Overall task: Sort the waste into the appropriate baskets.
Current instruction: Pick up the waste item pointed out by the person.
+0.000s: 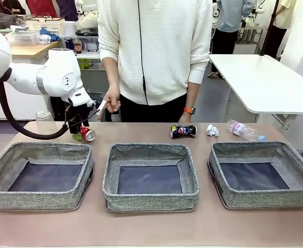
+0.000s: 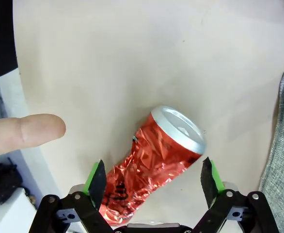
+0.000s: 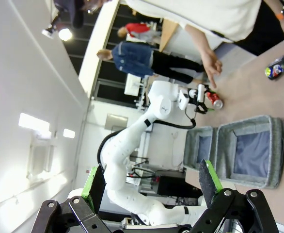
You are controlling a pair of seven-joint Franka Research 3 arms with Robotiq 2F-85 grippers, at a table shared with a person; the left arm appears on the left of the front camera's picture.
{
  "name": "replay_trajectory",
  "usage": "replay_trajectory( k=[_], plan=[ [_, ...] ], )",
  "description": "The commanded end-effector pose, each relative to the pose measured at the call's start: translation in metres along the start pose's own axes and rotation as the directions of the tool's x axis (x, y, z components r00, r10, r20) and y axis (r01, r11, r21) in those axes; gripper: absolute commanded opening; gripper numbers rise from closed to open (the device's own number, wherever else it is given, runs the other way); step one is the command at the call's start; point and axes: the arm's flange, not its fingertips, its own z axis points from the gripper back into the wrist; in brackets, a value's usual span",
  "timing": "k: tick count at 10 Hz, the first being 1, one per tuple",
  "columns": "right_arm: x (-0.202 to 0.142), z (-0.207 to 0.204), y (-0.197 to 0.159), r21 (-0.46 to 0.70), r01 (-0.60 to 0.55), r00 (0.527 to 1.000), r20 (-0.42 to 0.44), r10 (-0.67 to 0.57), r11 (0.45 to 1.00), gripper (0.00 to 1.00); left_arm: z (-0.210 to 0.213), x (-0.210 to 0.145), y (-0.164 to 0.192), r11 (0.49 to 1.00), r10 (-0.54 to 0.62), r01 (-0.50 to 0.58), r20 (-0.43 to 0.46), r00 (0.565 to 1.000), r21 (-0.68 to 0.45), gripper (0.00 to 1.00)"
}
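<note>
The crushed red can (image 1: 88, 134) lies on the table behind the left basket (image 1: 38, 149). My left gripper (image 1: 79, 132) hangs over it, open. In the left wrist view the red can (image 2: 156, 158) lies between the spread fingers of my left gripper (image 2: 154, 182), untouched. Farther right lie the crushed dark-blue can (image 1: 183, 131), the white paper wad (image 1: 212, 130) and the clear bottle (image 1: 243, 129). A clear cup (image 1: 44, 121) stands at the far left. The middle basket (image 1: 150, 149) and right basket (image 1: 255, 147) are empty. My right gripper (image 3: 151, 182) is open, raised high and holds nothing.
A person stands at the far side, one hand (image 1: 110, 103) pointing down near the red can; a fingertip (image 2: 25, 132) shows left of the can. The left basket's wall (image 2: 282, 145) is close on the right. A white table (image 1: 265, 82) stands at the back right.
</note>
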Motion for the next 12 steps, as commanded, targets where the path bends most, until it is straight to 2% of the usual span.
replay_trajectory(
  k=[1,5,6,8,9,11,12],
  plan=[
    [0.0026,-0.0022,0.0012,0.027,-0.026,1.0,0.003,0.026,0.999,1.0,-0.0007,-0.0017,0.0062,1.0,0.015,-0.015,0.0,1.0,-0.008,1.0],
    [0.0026,-0.0022,0.0012,0.027,-0.026,1.0,0.003,0.026,0.999,1.0,-0.0061,-0.0028,0.0105,0.999,0.023,-0.023,0.002,1.0,-0.032,1.0],
    [0.0026,-0.0022,0.0012,0.027,-0.026,1.0,0.003,0.026,0.999,1.0,-0.0092,-0.0034,0.0112,0.999,-0.013,0.012,-0.027,1.0,-0.032,0.7],
    [0.0026,-0.0022,0.0012,0.027,-0.026,1.0,0.003,0.026,0.999,1.0,-0.0091,-0.0063,0.012,1.0,-0.01,0.009,-0.031,0.999,-0.03,0.13],
    [0.0026,-0.0022,0.0012,0.027,-0.026,1.0,0.003,0.026,0.999,1.0,-0.0089,-0.0071,0.0121,1.0,-0.002,0.001,-0.031,1.0,-0.027,0.0],
    [0.0026,-0.0022,0.0012,0.027,-0.026,1.0,0.003,0.026,0.999,1.0,-0.0083,-0.0088,0.0113,1.0,0.007,-0.008,-0.022,1.0,-0.027,0.0],
    [0.0026,-0.0022,0.0012,0.027,-0.026,1.0,0.003,0.026,0.999,1.0,-0.0065,-0.0088,0.0103,1.0,0.01,-0.011,-0.024,1.0,-0.024,0.06]
  ],
)
